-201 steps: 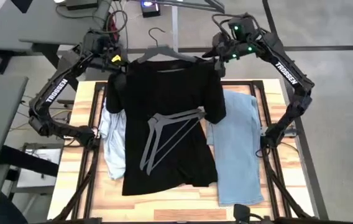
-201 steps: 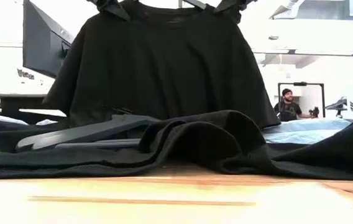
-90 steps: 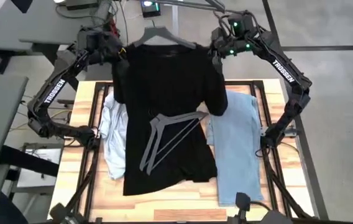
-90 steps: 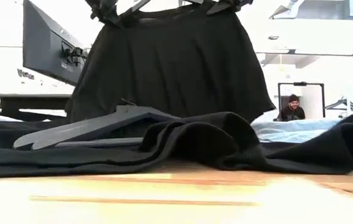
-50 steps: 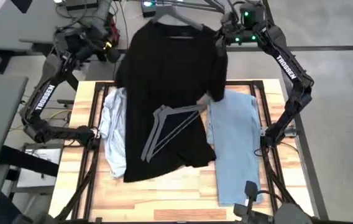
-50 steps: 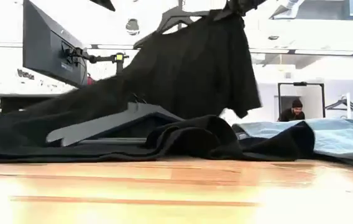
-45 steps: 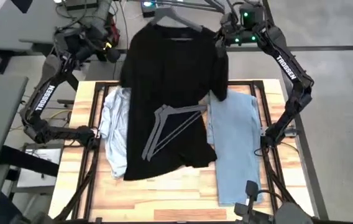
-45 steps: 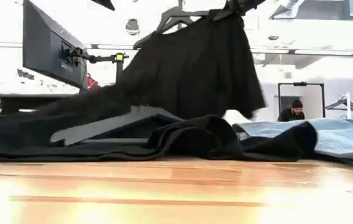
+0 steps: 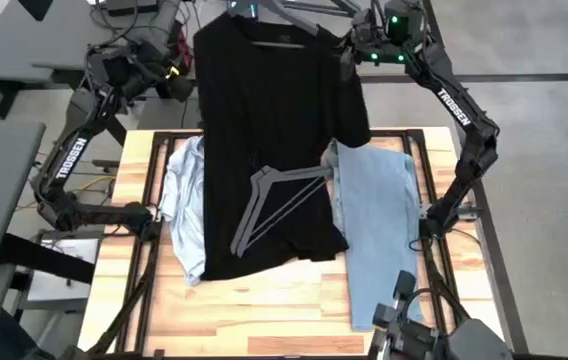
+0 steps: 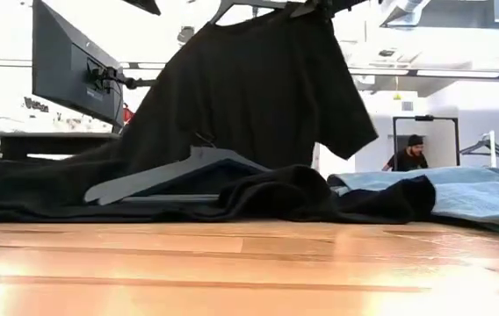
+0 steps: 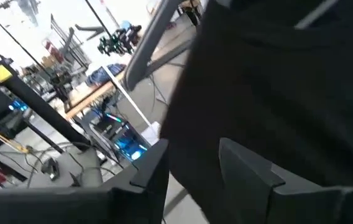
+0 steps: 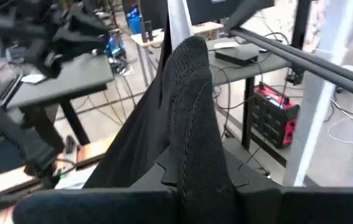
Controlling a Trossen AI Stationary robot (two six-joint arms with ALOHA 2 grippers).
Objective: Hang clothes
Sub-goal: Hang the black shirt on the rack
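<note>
Right claw pinches the black short-sleeved t-shirt at its shoulder, lifted behind the wooden surface, hem trailing there; left claw spread, apart.

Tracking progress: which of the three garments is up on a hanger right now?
The black t-shirt, lifted on a hanger by the right gripper; pale shirt and jeans lie flat.

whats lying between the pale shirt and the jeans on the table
In the high view, the black t-shirt lies between pale shirt and jeans, with grey hangers on top.
</note>
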